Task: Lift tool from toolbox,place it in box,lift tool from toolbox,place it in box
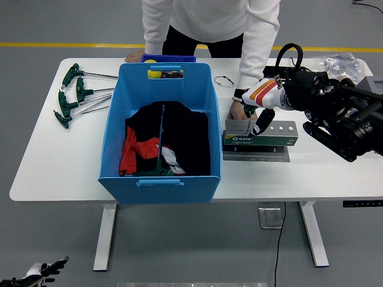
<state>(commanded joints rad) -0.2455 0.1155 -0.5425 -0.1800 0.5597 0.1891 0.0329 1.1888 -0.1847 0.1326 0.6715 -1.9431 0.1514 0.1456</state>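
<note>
White table (54, 161); R hand (258, 106) over tool rack (261, 133); fingers (261, 125) down.

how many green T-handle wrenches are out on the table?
4, all at the table's far-left, left of the blue bin: handles at and. More may be hidden inside the bin.

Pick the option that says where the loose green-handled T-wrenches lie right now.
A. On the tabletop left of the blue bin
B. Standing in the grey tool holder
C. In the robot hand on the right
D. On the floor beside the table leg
A: the green-handled T-wrenches lie flat on the white table, to the left of the blue bin and apart from it.
</note>
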